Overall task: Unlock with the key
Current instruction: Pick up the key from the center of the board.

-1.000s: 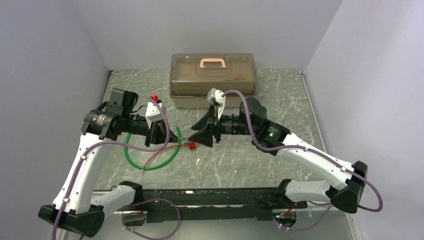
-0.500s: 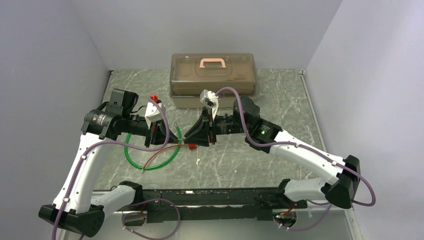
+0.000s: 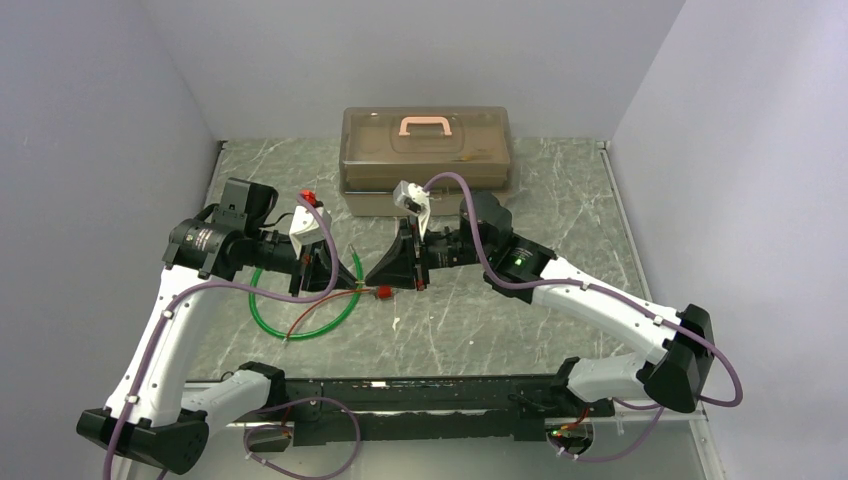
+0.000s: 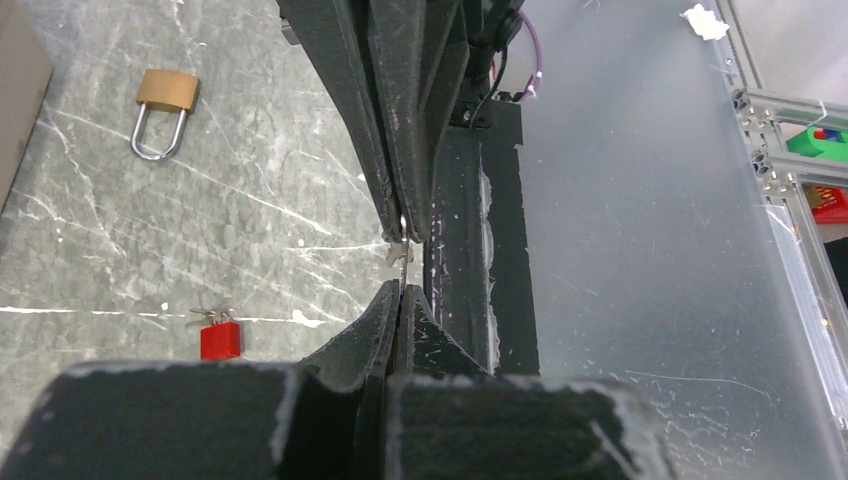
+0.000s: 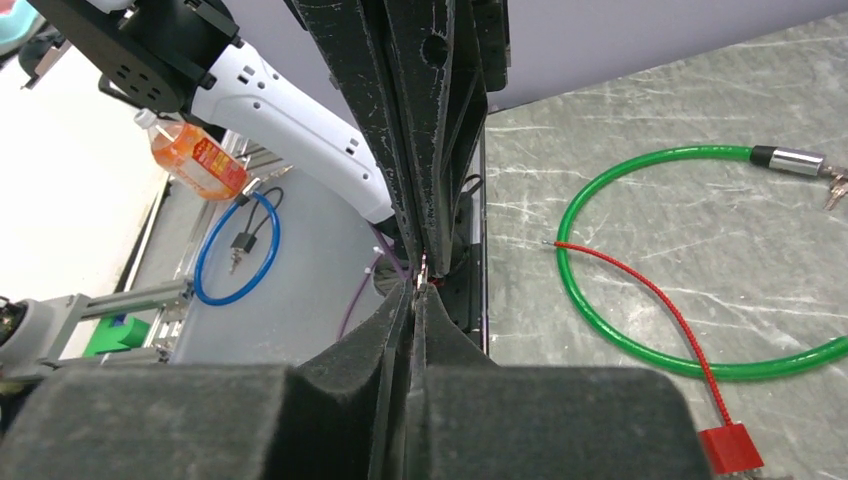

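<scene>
Left pincer [image 4: 400, 292] reads clenched on my wrist feed, black ribbed pads pressed flat together. Right pincer [image 5: 415, 292] is clenched too, and the two meet tip to tip above the counter [image 4: 250, 220]. The key [image 4: 399, 252] sits right in that meeting point: a tiny flat silver-grey metal sliver, running end to end between the two sets of tips. I read both as pinching it, one at each end; the contact itself is too small to see cleanly. It's held off the surface, not lying on it.

Below and to the side of the key, a red square lock body with small silver keys at its top. Further out, a small brass padlock [image 4: 165, 95] lies flat, steel shackle closed, well apart from both pincers. A glossy green cable [image 5: 567, 262] is looped on the counter, with a thin red wire crossing it. Counter is grey-green marbled stone-look, matte. At the back, a translucent brown plastic box [image 3: 427, 150] with a pink handle.
</scene>
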Action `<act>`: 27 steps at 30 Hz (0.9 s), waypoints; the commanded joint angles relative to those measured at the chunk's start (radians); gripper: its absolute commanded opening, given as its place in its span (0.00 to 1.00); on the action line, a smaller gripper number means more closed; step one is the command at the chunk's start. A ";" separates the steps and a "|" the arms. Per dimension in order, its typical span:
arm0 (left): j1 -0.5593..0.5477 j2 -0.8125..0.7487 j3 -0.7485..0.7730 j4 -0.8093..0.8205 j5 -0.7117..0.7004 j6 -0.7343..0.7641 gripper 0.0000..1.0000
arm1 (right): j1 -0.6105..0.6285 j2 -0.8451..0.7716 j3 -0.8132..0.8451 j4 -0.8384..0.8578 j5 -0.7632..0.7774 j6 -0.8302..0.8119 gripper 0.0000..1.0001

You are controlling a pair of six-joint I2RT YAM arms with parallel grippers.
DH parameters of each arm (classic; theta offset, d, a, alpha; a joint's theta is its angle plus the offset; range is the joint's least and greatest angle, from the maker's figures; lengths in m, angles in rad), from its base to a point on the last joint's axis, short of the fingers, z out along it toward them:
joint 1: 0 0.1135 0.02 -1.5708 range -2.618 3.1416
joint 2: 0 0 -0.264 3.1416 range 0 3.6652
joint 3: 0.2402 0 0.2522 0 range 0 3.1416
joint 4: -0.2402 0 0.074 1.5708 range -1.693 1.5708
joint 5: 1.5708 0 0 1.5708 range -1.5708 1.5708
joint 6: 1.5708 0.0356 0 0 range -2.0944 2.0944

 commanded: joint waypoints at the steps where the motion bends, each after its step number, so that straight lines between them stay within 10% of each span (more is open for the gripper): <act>1: -0.003 -0.002 0.030 0.000 0.041 0.026 0.00 | 0.001 -0.003 0.039 0.059 -0.048 0.013 0.00; 27: -0.002 0.055 0.074 0.132 -0.014 -0.111 0.00 | -0.037 0.037 0.056 -0.024 -0.179 0.045 0.00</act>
